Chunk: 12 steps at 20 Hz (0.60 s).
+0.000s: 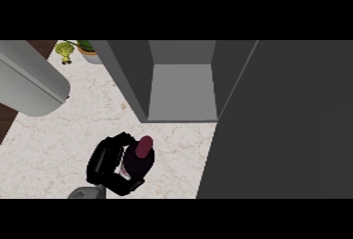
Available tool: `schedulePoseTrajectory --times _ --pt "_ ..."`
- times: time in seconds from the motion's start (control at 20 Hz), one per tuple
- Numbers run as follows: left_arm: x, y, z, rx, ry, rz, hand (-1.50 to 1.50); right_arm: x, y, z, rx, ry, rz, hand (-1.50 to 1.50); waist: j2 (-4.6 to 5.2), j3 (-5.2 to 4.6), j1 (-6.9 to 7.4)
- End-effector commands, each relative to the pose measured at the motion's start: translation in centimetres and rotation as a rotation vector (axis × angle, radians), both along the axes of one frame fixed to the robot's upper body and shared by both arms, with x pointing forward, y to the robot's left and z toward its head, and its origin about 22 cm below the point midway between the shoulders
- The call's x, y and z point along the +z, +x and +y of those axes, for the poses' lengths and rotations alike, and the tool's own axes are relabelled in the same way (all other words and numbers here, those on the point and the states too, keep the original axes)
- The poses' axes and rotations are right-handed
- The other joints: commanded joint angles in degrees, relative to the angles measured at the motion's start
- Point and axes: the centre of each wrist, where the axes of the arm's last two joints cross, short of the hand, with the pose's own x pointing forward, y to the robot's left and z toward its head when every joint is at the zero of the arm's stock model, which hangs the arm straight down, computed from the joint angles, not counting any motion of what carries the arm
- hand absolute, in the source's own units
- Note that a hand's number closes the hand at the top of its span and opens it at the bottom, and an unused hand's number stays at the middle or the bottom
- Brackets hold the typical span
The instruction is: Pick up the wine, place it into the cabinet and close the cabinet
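One grey forearm enters from the lower edge, left of centre, only a short stub of it showing. Its black robot hand (110,163) sits above it, fingers and thumb curled round the wine bottle (140,156). No other robot hand is in view.

No readable text, label, brand or number anywhere, wine bottle (141,156) label too blurred to make out
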Motion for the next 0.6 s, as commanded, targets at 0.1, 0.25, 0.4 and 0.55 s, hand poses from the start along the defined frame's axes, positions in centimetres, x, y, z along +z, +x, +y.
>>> schedulePoseTrajectory --times 0.1,0.25,0.4,0.55 --pt "3.9 -0.6 -3.1 0.006 0.003 -0.031 1.50 3.2 -3.7 -1.9 0.003 0.044 -0.053 -1.50 0.09 -0.02 -0.34" --pt "6.3 0.1 -4.2 0.016 0.018 -0.034 1.50 3.1 -3.6 -2.1 0.003 0.046 -0.065 -1.50 0.14 0.01 -0.41" --pt "5.8 0.1 -5.4 0.081 0.037 -0.066 1.50 3.3 -2.7 -2.0 0.016 0.013 -0.062 -1.50 0.40 -0.07 -0.21" --pt "7.3 1.2 -5.9 0.125 0.078 -0.093 1.50 2.9 -4.1 -2.0 0.011 0.051 -0.052 -1.50 0.17 -0.04 -1.06"
